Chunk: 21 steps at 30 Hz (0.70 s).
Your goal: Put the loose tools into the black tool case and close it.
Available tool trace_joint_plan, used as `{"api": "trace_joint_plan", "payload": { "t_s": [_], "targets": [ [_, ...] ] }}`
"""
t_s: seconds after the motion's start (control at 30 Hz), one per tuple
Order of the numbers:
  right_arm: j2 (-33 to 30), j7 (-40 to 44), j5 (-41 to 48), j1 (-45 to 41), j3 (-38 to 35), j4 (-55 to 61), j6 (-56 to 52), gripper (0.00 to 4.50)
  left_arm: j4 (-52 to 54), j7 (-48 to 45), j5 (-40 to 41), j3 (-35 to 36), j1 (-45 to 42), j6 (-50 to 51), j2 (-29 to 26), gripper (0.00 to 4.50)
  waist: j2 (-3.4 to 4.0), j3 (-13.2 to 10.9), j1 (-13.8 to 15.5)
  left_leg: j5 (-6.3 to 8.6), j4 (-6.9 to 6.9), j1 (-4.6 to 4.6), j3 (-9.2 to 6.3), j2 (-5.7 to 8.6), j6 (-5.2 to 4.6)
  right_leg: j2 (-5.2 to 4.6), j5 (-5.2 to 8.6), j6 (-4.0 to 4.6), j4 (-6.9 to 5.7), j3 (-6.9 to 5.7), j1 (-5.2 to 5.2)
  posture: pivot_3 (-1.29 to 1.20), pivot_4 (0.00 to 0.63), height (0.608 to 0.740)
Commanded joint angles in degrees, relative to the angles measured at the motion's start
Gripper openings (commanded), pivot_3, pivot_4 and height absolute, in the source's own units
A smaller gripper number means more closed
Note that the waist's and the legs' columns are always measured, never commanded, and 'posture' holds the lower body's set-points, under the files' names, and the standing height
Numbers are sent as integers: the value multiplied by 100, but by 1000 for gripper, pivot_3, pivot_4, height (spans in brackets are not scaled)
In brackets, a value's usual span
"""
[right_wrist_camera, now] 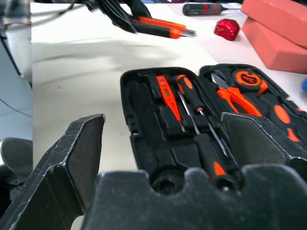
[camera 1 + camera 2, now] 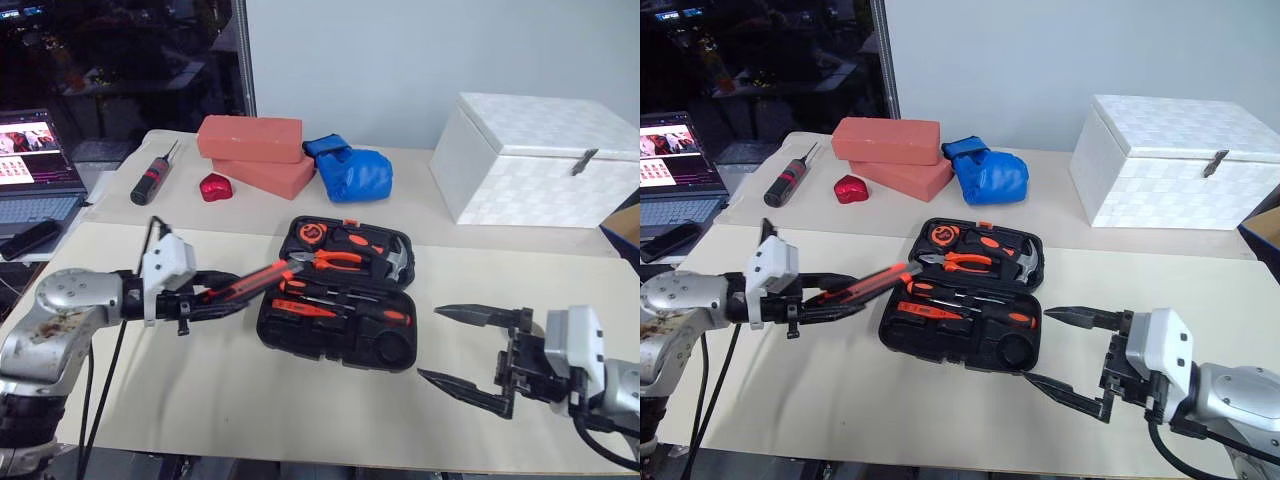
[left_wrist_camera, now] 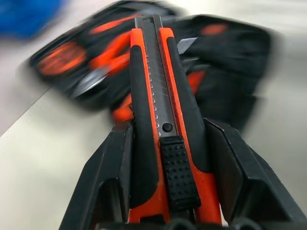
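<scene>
The left gripper (image 2: 215,298) pinches the orange-and-black utility knife (image 2: 258,281) just left of the open black plastic tool case (image 2: 340,292). Right of the case, the right gripper (image 2: 465,350) hangs spread wide.

left tool (image 2: 225,297): level, pointing right, fingers clamped | right tool (image 2: 462,352): level, pointing left, fingers spread wide
</scene>
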<state>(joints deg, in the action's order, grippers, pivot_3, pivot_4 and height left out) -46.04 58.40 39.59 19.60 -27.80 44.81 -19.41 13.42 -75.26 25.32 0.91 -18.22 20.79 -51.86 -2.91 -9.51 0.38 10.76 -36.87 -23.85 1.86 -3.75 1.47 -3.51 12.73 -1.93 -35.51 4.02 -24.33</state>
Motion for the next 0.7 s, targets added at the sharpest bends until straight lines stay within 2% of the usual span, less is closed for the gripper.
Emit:
{"api": "trace_joint_plan", "payload": {
  "t_s": [0.03,0.13,0.23,0.43,0.57,0.63,0.7],
  "targets": [
    [-118,335,85,267,-625,23,188,4500,-407,-371,-871,-1170,-745,-744,395,1941,-1,0,26,-2,0,1,0,-2,-3,2,-1,-1,1,0,1,0,150,736],
    [-160,371,102,346,-859,17,146,4500,-916,-242,-1506,-1864,-1248,-1099,936,1941,-6,-3,30,-6,-7,-3,-4,-1,-9,10,-2,-3,-3,0,5,0,150,736],
    [-166,305,143,384,-910,139,70,4500,-1285,-201,-1846,-2200,-1495,-1216,1222,1941,-7,-3,-29,-7,-10,-2,-7,-1,-10,14,-3,-6,-13,2,4,0,150,736],
    [-173,195,226,513,-974,380,-40,4500,-1940,-391,-2266,-2540,-1828,-1737,1407,1941,-4,-2,-53,-6,-7,3,-23,-3,-12,25,6,-18,-40,2,4,0,150,736],
    [-195,153,244,566,-991,432,-71,4500,-2095,-770,-2185,-2620,-1901,-1825,1402,1941,-5,-2,-55,-7,-20,4,-23,2,-12,21,6,-18,-38,5,13,0,150,736],
    [-209,136,258,577,-987,440,-77,4500,-2148,-847,-2157,-2601,-1897,-1868,1411,2775,-4,-2,-66,-7,-27,4,-23,2,-12,21,6,-18,-39,5,16,0,150,736],
    [-218,130,265,580,-983,440,-81,4500,-2191,-910,-2095,-2572,-1903,-1766,1442,3188,-3,-1,-83,-7,-27,6,-23,1,-12,20,6,-18,-39,5,17,0,150,736]
  ]
}}
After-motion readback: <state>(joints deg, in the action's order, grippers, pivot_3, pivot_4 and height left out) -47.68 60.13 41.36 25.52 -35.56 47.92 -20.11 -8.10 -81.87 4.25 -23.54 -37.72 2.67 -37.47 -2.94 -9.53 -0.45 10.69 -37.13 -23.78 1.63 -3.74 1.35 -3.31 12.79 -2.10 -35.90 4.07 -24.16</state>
